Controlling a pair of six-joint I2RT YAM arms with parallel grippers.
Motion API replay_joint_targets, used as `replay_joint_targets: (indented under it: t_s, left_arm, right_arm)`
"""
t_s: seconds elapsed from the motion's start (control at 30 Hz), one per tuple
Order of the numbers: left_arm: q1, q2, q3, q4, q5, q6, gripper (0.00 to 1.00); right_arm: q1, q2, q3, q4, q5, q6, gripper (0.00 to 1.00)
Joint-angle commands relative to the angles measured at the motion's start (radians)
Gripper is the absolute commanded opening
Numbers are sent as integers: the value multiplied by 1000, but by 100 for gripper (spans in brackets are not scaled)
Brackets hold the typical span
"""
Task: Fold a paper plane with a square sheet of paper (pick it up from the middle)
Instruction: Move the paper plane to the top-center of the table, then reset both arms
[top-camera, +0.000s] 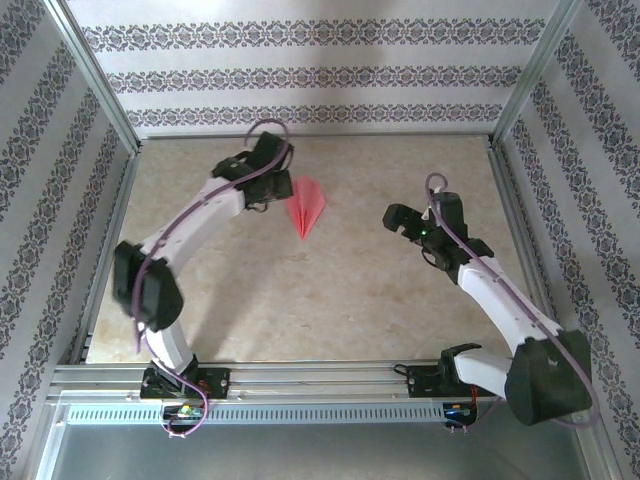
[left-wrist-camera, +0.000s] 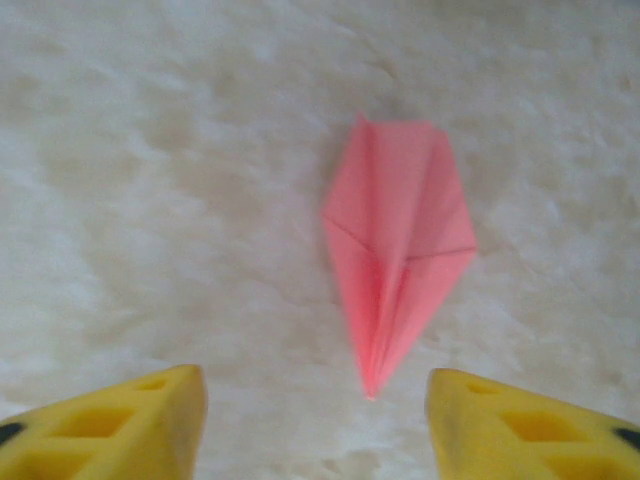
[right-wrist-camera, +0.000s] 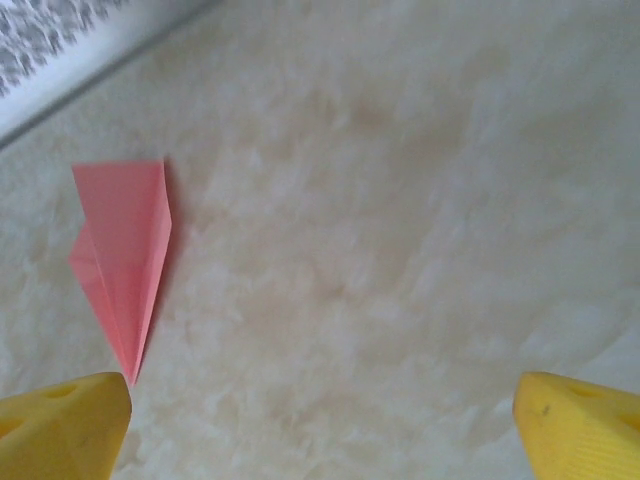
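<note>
Okay, paper plane: lying flat on the table in the far half, a little left of the middle, nose towards the near edge, nobody holding it.
left gripper: released, yellow fingers spread with nothing gripped, hanging just beside the plane on its left.
left wrist view: the plane lies ahead of the left gripper, and its nose reaches into the gap between the tips, touching neither.
right gripper: jaws wide apart and bare, well to the right of the plane, about as far from the near edge as the plane is.
right wrist view: the plane lies off to one side of the right gripper, with pale table across the rest of the gap.
edges: metal rails run down the left and right sides, and a patterned wall stands behind the far edge; the plane is near the far edge and well apart from both sides.
open room: a broad bare stretch of marbled top between the two arms, from the plane's nose down to the near edge.
</note>
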Motion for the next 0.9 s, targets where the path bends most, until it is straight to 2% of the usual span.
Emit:
replay_joint_targets:
  t_s: [0.0, 0.17, 0.27, 0.37, 0.43, 0.57, 0.7, 0.87]
  left_arm:
    - [73, -152, -230, 172, -131, 29, 74]
    - [147, -393, -596, 380, -318, 99, 99]
    - [198, -511, -808, 558, -458, 185, 99]
    - [284, -608, -951, 698, -472, 253, 99]
    - [339, -643, -1047, 835, -443, 311, 99]
    - [428, -612, -1161, 1061, -301, 376, 99]
    - [435, -494, -1232, 1334, -159, 490, 99]
    - [436, -354, -1299, 1649, -6, 570, 100]
  right_arm:
    - [-17, -77, 9, -17, 176, -166, 98]
    - [-32, -172, -129, 156, 389, -321, 98]
    - [-40, -197, -266, 351, 473, -415, 98]
    - [-72, -170, -330, 427, 536, -435, 98]
    - [-100, -133, -352, 471, 535, -439, 98]
    - [-146, -21, -374, 604, 427, -462, 98]
    - [-159, 81, -379, 727, 324, -524, 98]
    - [-185, 170, -398, 896, 174, -554, 98]
